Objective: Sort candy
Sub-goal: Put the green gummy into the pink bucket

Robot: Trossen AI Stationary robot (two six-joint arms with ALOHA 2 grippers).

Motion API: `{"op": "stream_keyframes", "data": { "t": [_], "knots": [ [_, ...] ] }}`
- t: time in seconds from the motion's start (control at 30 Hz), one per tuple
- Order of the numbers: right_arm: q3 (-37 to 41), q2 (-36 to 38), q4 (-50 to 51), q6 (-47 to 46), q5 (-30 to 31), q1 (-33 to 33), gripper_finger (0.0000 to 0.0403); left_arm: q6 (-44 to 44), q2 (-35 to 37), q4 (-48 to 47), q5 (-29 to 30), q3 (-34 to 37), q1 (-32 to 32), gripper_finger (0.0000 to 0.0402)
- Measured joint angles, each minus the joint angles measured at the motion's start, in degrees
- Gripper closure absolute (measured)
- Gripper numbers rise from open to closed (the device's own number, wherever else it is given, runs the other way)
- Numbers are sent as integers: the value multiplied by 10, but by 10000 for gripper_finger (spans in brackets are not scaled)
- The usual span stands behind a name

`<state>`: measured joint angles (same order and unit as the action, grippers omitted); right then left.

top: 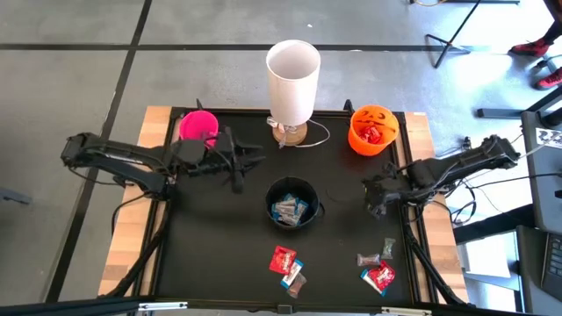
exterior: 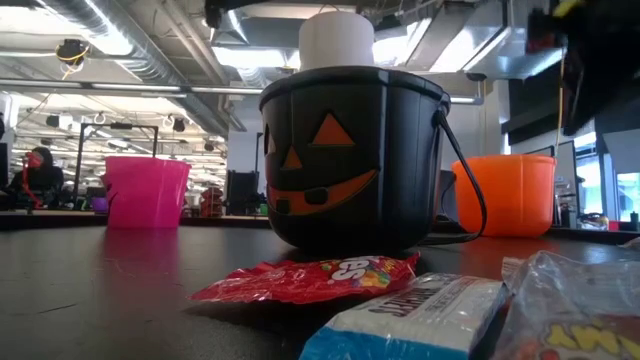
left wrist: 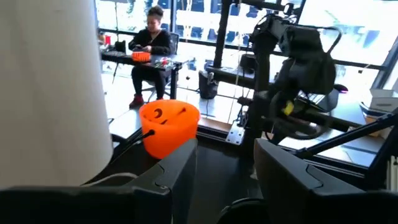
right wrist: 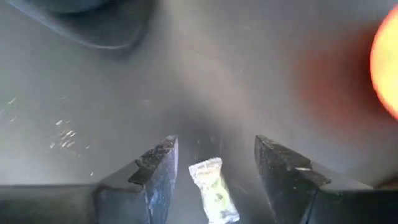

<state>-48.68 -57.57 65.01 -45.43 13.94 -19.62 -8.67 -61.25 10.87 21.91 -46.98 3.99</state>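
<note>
While lying flat beyond spread fingers, candy [right wrist: 212, 188] points lengthwise.

The counter [top: 219, 254] has a black top with bare wooden strips showing along its left and right edges. The black pumpkin bucket [top: 291, 203] stands near its middle and serves as the landmark. Behind the bucket, at the far edge, stands a white lamp [top: 292, 81] on a round wooden base. Far-left of the bucket is the pink cup [top: 198, 125]; far-right of it is the orange pumpkin bucket [top: 372, 129]. In front of the bucket, toward the near edge, lie a red packet [top: 283, 259], a blue-and-white mini bar [top: 291, 274] and a brownish wrapper [top: 298, 284], touching one another. Front-right of the bucket lie more candy [top: 378, 268], including another red packet [top: 381, 276].
</note>
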Motion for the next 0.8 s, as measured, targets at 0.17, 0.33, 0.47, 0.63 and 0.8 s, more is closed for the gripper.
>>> {"op": "stream_keyframes", "data": {
  "t": [0.17,0.33,0.47,0.63,0.8],
  "knots": [
    [76,0,-25,-67,-63,-3,194,9,-36,43,-5,0,3,250],
    [157,-1,-77,-90,-116,-3,194,8,-52,47,-5,0,3,250],
    [198,-1,-103,-112,-127,-3,194,8,-52,48,-6,0,3,250],
    [220,-1,-116,-110,-130,-3,194,8,-52,47,-6,0,3,250],
    [221,-1,-118,-97,-129,-3,214,2,-52,47,-6,0,3,250]
  ]
}}
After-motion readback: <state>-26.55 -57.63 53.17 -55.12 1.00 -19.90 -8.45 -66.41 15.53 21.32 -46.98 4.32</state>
